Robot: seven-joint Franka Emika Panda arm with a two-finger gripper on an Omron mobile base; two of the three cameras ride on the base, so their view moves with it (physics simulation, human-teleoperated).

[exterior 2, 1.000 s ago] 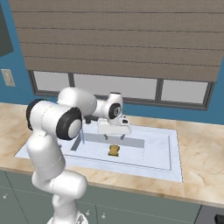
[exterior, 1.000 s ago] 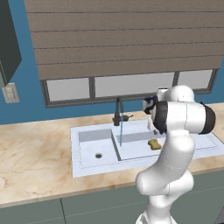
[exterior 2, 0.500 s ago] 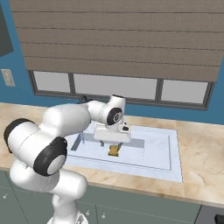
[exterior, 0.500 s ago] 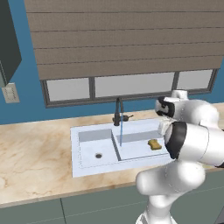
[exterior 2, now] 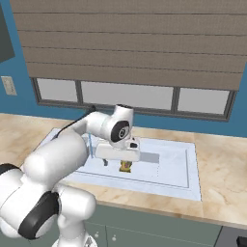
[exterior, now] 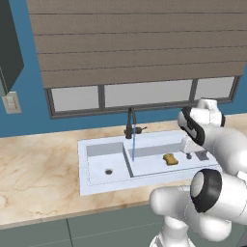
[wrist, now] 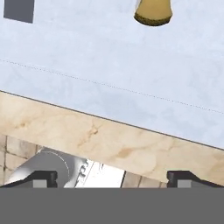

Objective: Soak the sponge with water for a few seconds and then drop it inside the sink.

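Gripper (wrist: 112, 177) fingers spread wide, empty, above the worktop's front edge. Beyond it, sponge (exterior: 169, 158) lies on the floor of the sink's (exterior: 96, 185) wider basin, apart from the water (exterior: 133, 150) stream at that basin's left wall. Judgement: descend squarely over sponge, then close.

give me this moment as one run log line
sponge: lying in wider sink basin, not held | water: running from faucet | gripper: open, apart from sponge
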